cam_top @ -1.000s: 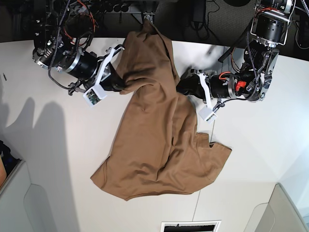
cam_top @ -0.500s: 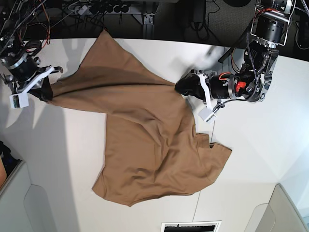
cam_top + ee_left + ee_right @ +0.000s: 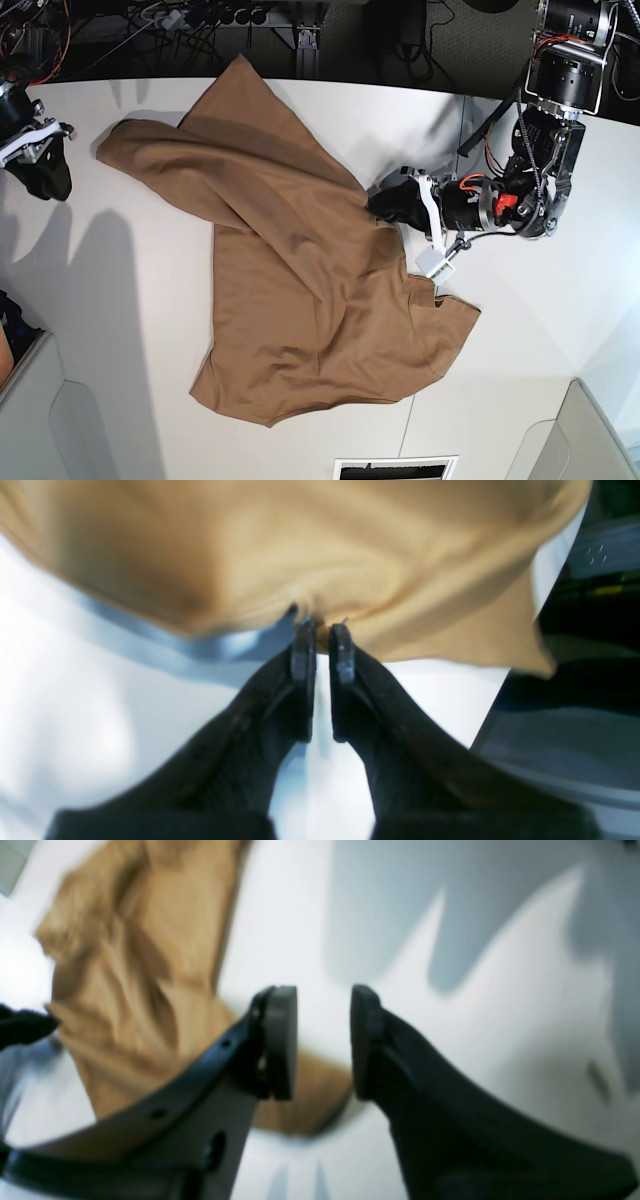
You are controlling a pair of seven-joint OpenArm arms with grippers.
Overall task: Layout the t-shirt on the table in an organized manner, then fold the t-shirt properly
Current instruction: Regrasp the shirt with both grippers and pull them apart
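The tan t-shirt lies spread and wrinkled across the white table, one corner reaching toward the upper left. My left gripper is shut on the shirt's right edge; in the left wrist view its fingertips pinch a fold of the t-shirt. My right gripper hangs open at the table's far left, apart from the cloth. In the right wrist view its jaws stand apart with nothing between them, and the t-shirt lies off to the left.
Cables and dark equipment line the table's far edge. Grey bins sit at the lower left and lower right. A vent is at the near edge. A thin seam runs across the table.
My right gripper dragged the shirt's corner out to the left, then let go and opened; that cloth now lies on the table. The left gripper kept its hold and barely moved.
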